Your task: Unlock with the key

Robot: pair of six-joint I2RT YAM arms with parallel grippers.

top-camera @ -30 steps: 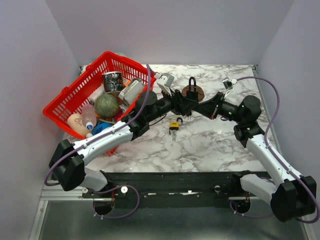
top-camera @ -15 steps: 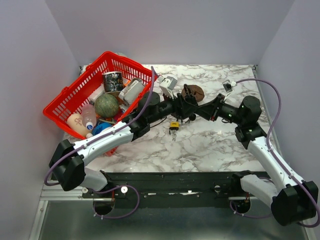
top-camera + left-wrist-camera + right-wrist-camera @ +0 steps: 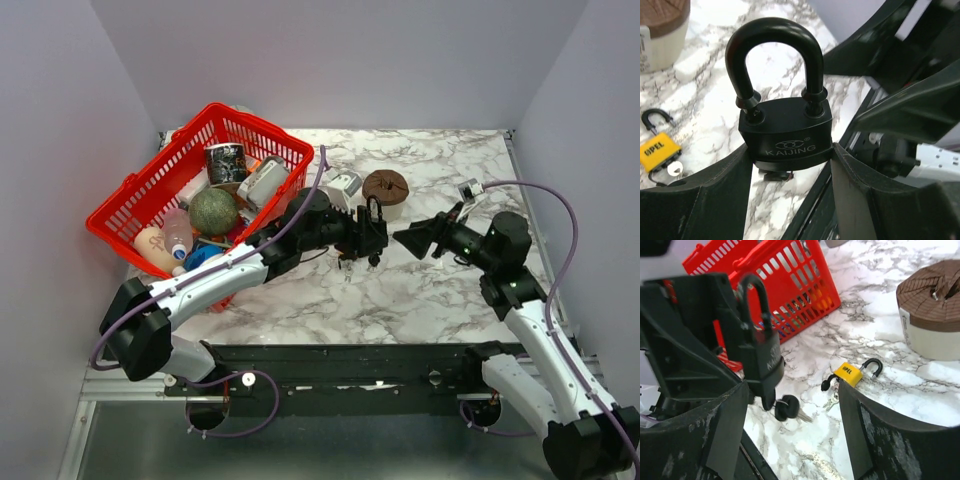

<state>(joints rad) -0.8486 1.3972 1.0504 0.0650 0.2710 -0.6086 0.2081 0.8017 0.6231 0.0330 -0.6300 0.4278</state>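
My left gripper [image 3: 790, 150] is shut on the body of the black padlock [image 3: 785, 130], holding it upright above the marble table with the shackle on top. In the top view the left gripper [image 3: 368, 238] sits mid-table. The key [image 3: 787, 407], black-headed with a silver blade, dangles on a small ring under the padlock [image 3: 762, 360]. My right gripper [image 3: 792, 387] is open and empty, its fingers to either side of the view of the padlock. From above, the right gripper [image 3: 400, 237] stands just right of the lock, apart from it.
A yellow padlock [image 3: 849, 374] lies on the table with its shackle open and small silver keys beside it. A brown-topped white roll [image 3: 385, 186] stands behind. The red basket [image 3: 150, 195] full of objects fills the left side.
My right gripper has opened and drawn back to the right, away from the padlock. The left gripper has carried the padlock nearer and lower, from beside the roll to mid-table.
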